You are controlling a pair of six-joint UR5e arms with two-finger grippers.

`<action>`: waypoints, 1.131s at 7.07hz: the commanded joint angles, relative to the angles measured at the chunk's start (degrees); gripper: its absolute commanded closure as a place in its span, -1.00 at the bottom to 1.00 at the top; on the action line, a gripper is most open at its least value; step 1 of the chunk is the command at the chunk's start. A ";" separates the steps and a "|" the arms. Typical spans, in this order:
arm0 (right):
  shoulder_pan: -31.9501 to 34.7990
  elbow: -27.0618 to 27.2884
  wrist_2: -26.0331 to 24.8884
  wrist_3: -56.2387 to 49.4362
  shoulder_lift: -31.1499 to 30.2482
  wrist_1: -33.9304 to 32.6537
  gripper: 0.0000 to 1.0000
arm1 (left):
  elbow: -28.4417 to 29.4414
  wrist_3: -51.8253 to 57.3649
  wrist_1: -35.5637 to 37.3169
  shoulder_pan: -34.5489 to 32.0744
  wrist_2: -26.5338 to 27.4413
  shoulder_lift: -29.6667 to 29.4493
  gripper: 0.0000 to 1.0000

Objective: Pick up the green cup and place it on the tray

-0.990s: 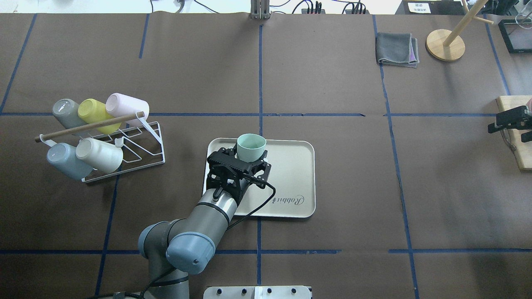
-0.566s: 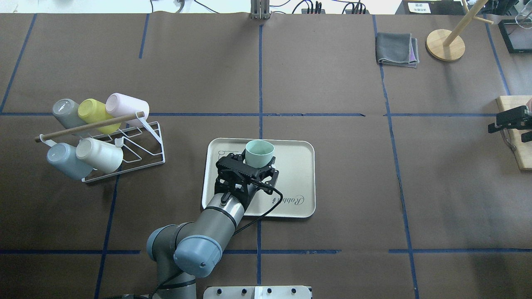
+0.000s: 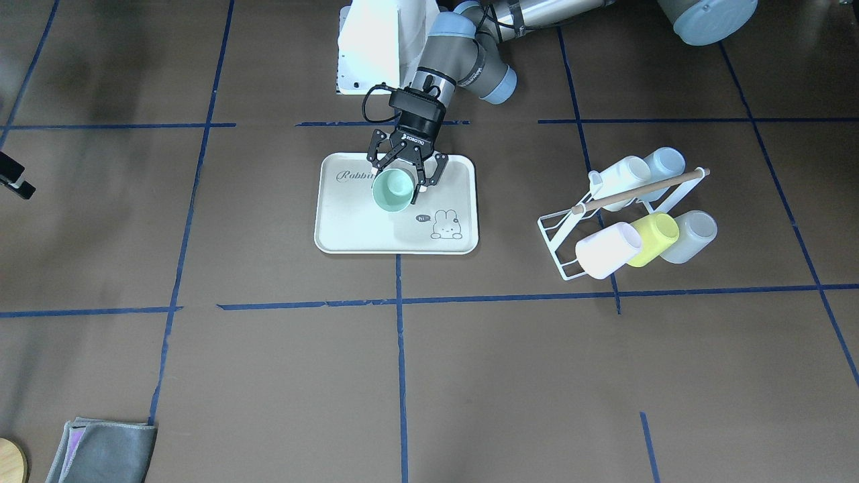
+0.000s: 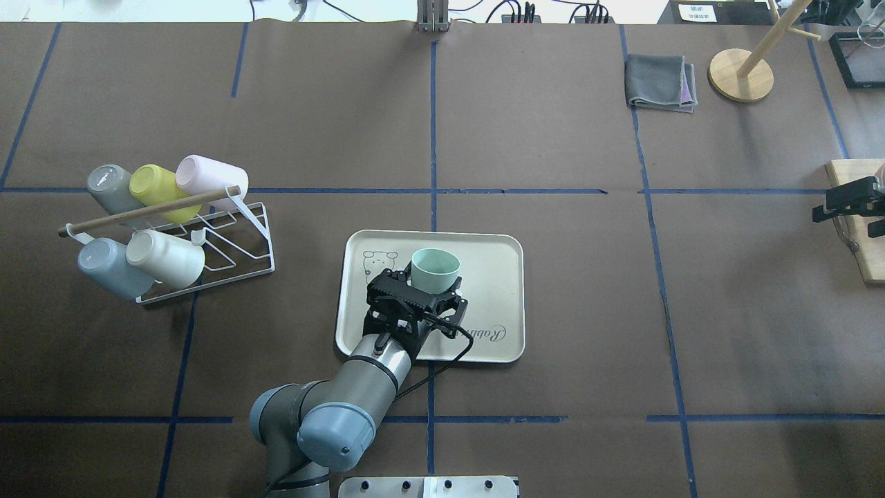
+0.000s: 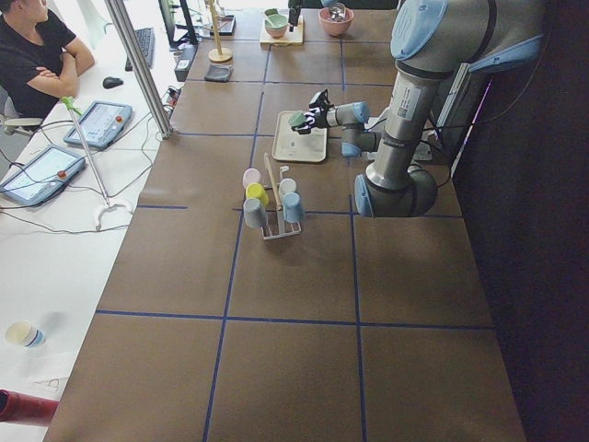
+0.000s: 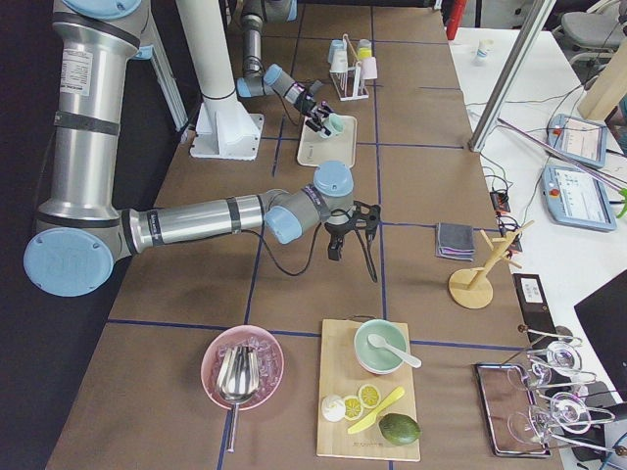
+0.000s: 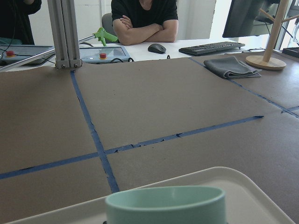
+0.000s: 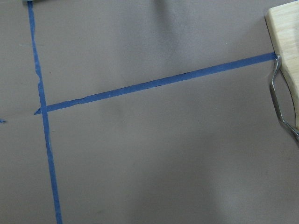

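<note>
The green cup point(image 4: 435, 268) is a pale mint tumbler, upright with its mouth up, over the middle of the cream tray point(image 4: 494, 277). My left gripper point(image 4: 431, 279) is part open around the green cup, a finger on each side. In the front view the cup point(image 3: 392, 190) sits between the fingers point(image 3: 425, 176) beside the tray's bunny drawing. In the left wrist view the cup's rim point(image 7: 166, 203) fills the bottom, with the tray's rim point(image 7: 243, 186) behind it. I cannot tell whether the cup touches the tray. My right gripper point(image 4: 840, 206) is open and empty at the far right.
A white wire rack point(image 4: 207, 249) left of the tray holds several cups, among them a yellow-green one point(image 4: 155, 187) and a pale blue one point(image 4: 110, 266). A grey cloth point(image 4: 660, 81) and a wooden stand point(image 4: 740, 75) lie far right. A cutting board point(image 4: 857, 228) is beside the right gripper.
My left gripper has lowered the green cup a little, with a small shift rightward, still over the tray. The right arm has not moved.
</note>
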 commanded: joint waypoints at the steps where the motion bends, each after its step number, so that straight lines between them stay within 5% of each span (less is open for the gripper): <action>1: 0.00 -0.09 -0.03 0.00 0.00 0.00 -0.98 | -0.02 -0.09 -0.09 0.03 0.00 -0.10 -0.73; 5: 0.00 -0.44 -0.03 0.00 0.08 0.00 -0.98 | -0.63 0.00 -0.44 0.03 -2.36 -0.10 -0.86; 8: 0.00 -0.61 -0.03 -0.09 0.08 0.00 -0.98 | -8.51 5.07 -0.26 -0.40 -5.44 0.60 -0.99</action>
